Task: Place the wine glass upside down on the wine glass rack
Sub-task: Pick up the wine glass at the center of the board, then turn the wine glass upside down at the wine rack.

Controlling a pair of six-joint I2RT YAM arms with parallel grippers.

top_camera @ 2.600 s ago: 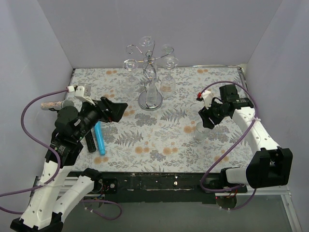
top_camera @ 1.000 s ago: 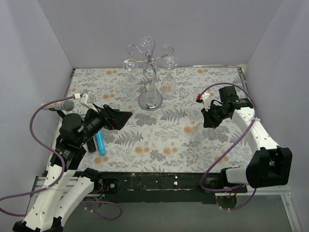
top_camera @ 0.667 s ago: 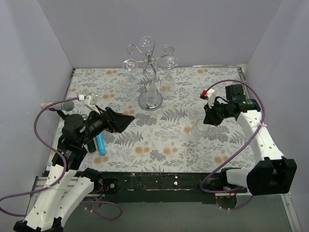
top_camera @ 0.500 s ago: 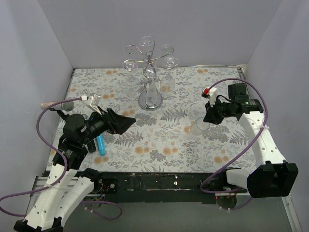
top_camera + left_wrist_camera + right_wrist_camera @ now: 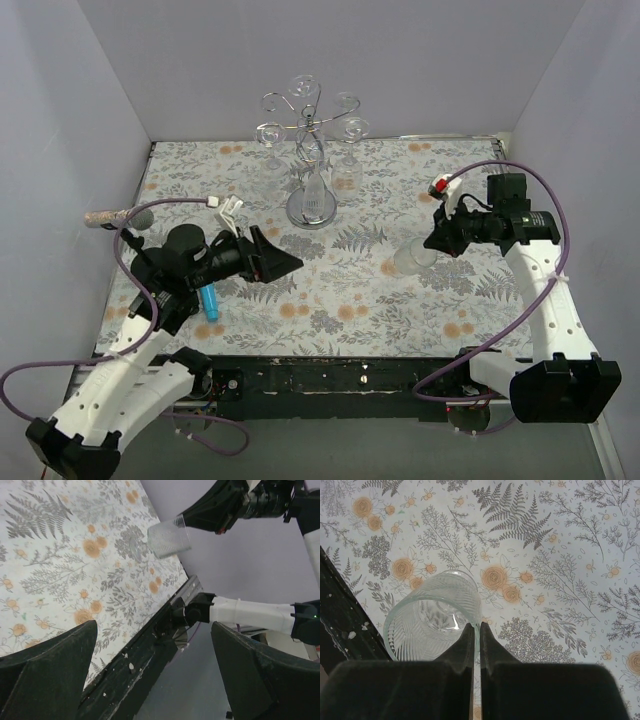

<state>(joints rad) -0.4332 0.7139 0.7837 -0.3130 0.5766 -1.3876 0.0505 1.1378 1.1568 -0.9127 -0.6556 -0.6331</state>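
Note:
The wine glass (image 5: pixel 412 258), clear and ribbed, hangs tilted above the floral table at the right. My right gripper (image 5: pixel 434 242) is shut on its rim, one finger inside the bowl and one outside. The right wrist view looks down into the wine glass (image 5: pixel 432 615) from the right gripper (image 5: pixel 475 627). My left gripper (image 5: pixel 287 263) stands open and empty at centre left, pointing right. From the left gripper (image 5: pixel 152 625) the wine glass (image 5: pixel 169 537) shows held off the table, its stem pointing away. The wine glass rack (image 5: pixel 311 140) stands at the back centre, silver, with curled arms.
Other clear glasses hang or stand around the rack's round base (image 5: pixel 311 210). A blue stick (image 5: pixel 208 298) and a black item (image 5: pixel 188 298) lie under the left arm. A grey-tipped rod (image 5: pixel 118 216) lies at the left wall. The black front edge (image 5: pixel 330 378) runs along the near side.
The right arm has lifted the wine glass off the table. The left gripper has swung right toward the table's middle, staying open.

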